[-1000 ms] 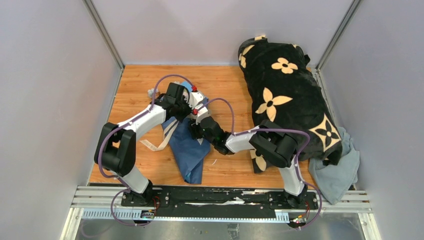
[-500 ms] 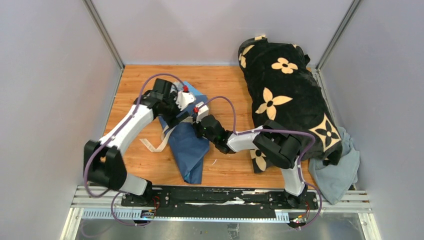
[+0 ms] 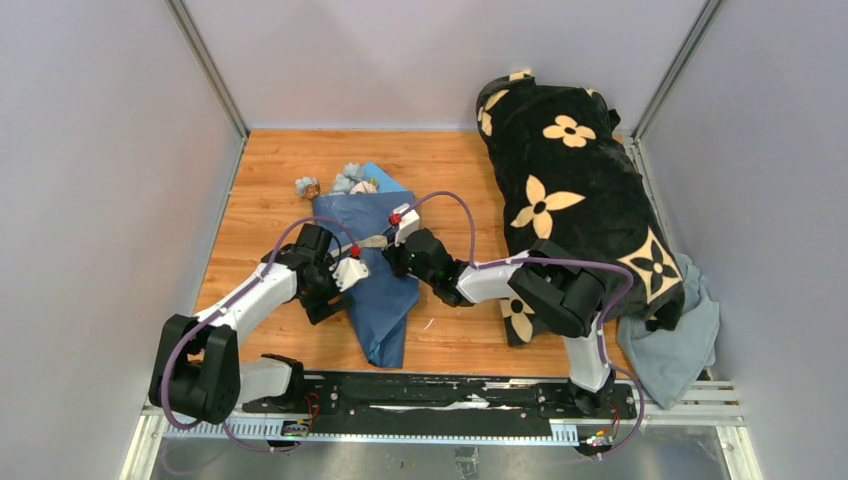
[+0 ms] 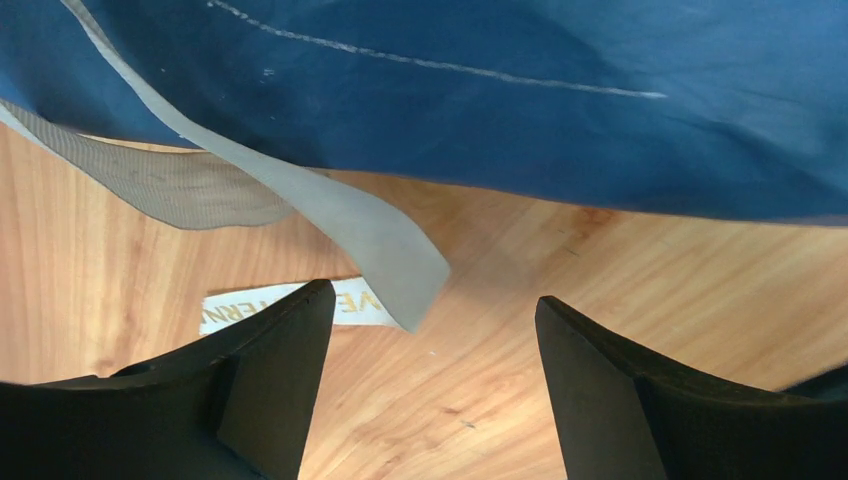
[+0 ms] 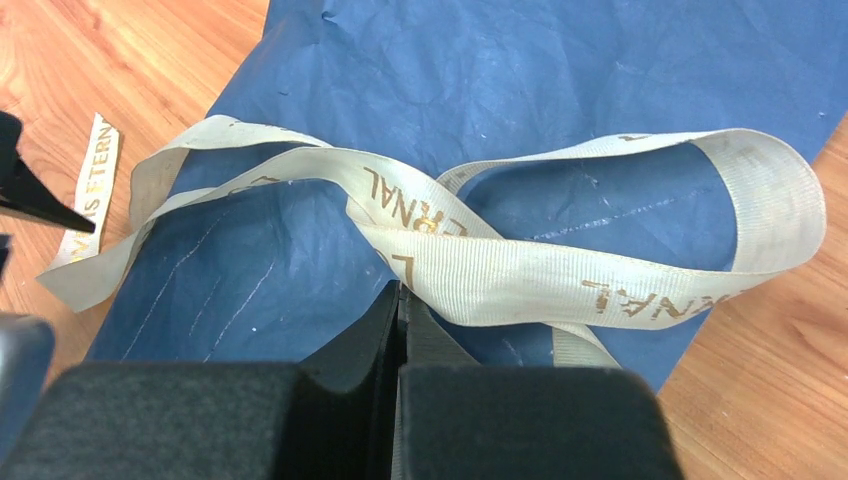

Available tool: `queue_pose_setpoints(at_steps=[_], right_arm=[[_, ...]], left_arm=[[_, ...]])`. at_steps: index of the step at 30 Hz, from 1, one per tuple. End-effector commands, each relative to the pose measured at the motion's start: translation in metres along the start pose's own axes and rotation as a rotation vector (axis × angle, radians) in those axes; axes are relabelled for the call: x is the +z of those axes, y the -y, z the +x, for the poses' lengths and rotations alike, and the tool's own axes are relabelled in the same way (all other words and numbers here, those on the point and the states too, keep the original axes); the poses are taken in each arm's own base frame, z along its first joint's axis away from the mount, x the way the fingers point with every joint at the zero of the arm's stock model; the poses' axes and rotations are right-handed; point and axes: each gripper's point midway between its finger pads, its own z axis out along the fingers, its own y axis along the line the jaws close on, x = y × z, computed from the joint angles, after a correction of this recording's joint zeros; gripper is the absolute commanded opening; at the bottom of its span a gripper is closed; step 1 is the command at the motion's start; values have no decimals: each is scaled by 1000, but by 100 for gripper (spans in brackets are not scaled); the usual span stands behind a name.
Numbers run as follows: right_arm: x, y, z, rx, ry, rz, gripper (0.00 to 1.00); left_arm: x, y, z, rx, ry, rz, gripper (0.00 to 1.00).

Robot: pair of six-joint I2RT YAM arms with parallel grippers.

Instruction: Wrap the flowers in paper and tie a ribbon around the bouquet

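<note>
Left end effector (image 4: 435, 297): wide open, empty, low over surface (image 4: 560, 400) beside paper (image 4: 480, 100) edge. Right end effector (image 5: 400, 292): fully closed, looks pinched on ribbon (image 5: 520, 275) where loops cross. Ribbon: flat, limp, light, likely slippery; loose loops over bouquet (image 3: 380, 290), free tail just ahead of left tips, so grab there. Bouquet lies mid-surface, flowers (image 3: 350, 183) at far end. Paper thin, crinkly, tears easily; blooms fragile, so hold wrapped stems. Wood surface; black blanket (image 3: 570, 190) and grey cloth (image 3: 680, 350) right; plain grey walls (image 3: 100, 150).
</note>
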Motion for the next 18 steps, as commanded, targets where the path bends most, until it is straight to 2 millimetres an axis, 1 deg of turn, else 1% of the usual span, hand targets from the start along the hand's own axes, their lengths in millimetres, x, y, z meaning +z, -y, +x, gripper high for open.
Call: queue_pose_setpoints(at_steps=[1, 3, 4, 5, 6, 7, 8, 9, 10, 11, 12, 13, 15, 16, 18], right_arm=[[-8, 5, -11, 23, 24, -3, 0], [-8, 5, -13, 25, 28, -4, 0], [-9, 5, -13, 23, 29, -8, 0], [-9, 5, -14, 25, 28, -9, 0], [-9, 5, -13, 24, 27, -11, 0], [-10, 5, -15, 24, 31, -13, 0], [-11, 6, -15, 22, 28, -13, 0], [-12, 6, -16, 20, 29, -15, 0], [-13, 6, -17, 20, 26, -17, 0], [-15, 7, -18, 19, 25, -22, 0], [-17, 7, -19, 16, 22, -32, 0], [-19, 6, -20, 15, 13, -51, 0], [-28, -1, -21, 17, -21, -121, 0], [-34, 0, -24, 23, -37, -136, 0], [-51, 3, -19, 48, -112, -192, 0]], left_arm=[[11, -31, 2, 17, -20, -146, 82], [18, -35, 7, 13, -41, -170, 79], [20, -37, 6, 10, -42, -177, 76], [22, -37, 6, 6, -39, -177, 72], [23, -36, 5, 3, -31, -174, 63], [25, -35, 3, 4, -21, -169, 52], [26, -33, 1, 6, -7, -160, 33], [26, -31, 1, 8, -5, -153, 22], [25, -31, 1, 8, -1, -150, 4], [23, -32, 1, 3, 2, -156, 0], [19, -35, 1, -8, 5, -174, 0], [12, -44, 2, -30, 8, -211, 0], [-3, -62, 2, -86, 13, -287, 0], [-13, -74, 3, -125, 10, -328, 0], [-31, -93, 8, -186, 3, -379, 0]])
